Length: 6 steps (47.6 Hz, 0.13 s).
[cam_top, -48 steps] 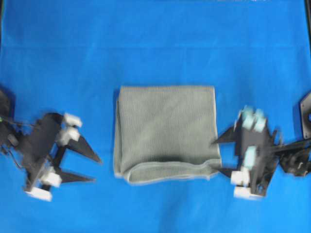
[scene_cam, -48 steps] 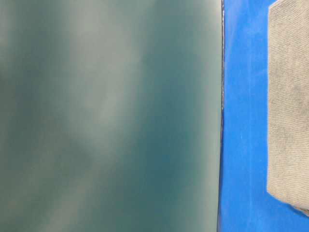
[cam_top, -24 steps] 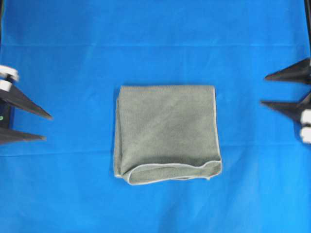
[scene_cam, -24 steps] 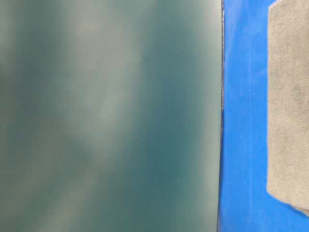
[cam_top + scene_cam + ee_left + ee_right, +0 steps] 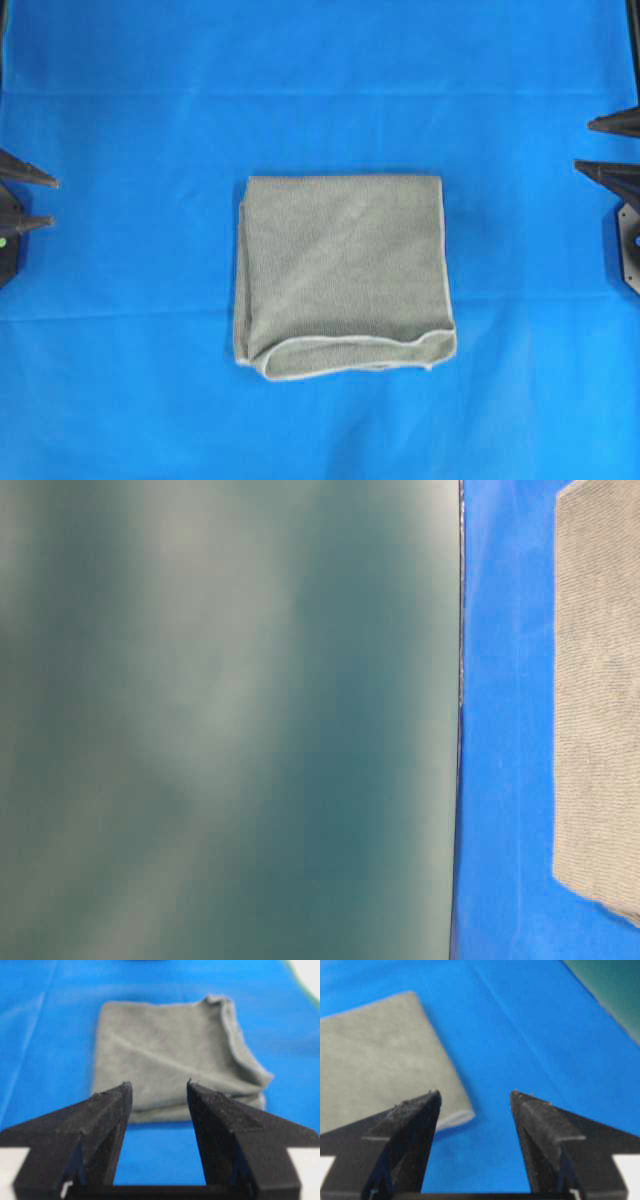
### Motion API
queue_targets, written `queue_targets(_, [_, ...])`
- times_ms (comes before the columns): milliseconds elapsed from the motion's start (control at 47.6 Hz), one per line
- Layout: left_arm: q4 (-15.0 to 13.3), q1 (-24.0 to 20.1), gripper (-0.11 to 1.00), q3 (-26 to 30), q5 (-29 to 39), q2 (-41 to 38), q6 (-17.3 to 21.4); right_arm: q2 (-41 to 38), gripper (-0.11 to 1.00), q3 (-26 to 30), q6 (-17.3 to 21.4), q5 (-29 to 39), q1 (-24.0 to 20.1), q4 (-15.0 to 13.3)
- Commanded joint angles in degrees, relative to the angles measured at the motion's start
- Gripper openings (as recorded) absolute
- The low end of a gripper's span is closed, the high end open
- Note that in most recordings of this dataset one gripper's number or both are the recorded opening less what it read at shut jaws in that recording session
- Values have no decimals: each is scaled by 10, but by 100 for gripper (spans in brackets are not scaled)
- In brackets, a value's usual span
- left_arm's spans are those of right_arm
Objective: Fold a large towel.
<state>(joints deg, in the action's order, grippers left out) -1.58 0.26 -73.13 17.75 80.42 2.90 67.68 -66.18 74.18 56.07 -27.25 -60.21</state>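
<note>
both grippers, left gripper (image 5: 30, 203) at nine o'clock and right gripper (image 5: 608, 147) at three, stood apart and empty, well clear of the folded towel (image 5: 342, 275), judged finished.

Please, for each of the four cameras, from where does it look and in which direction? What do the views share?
Overhead: above, looking straight down on the towel; left gripper and right gripper at the edges.
Table-level: low, mostly blurred green surface; no robot part.
Left wrist: behind its open fingers, facing the towel.
Right wrist: behind its open fingers, over a towel corner.
All four share the towel on the blue covering.
</note>
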Motion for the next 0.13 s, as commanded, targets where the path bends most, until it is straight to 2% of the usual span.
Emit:
queue_targets(0, [-2, -11, 46, -4, -1, -1, -1, -15, 61, -4, 25, 17, 0, -14])
queue_targets(105, [-2, -13, 46, -10, -1, -11, -2, -40, 60, -16, 56, 32, 0, -14])
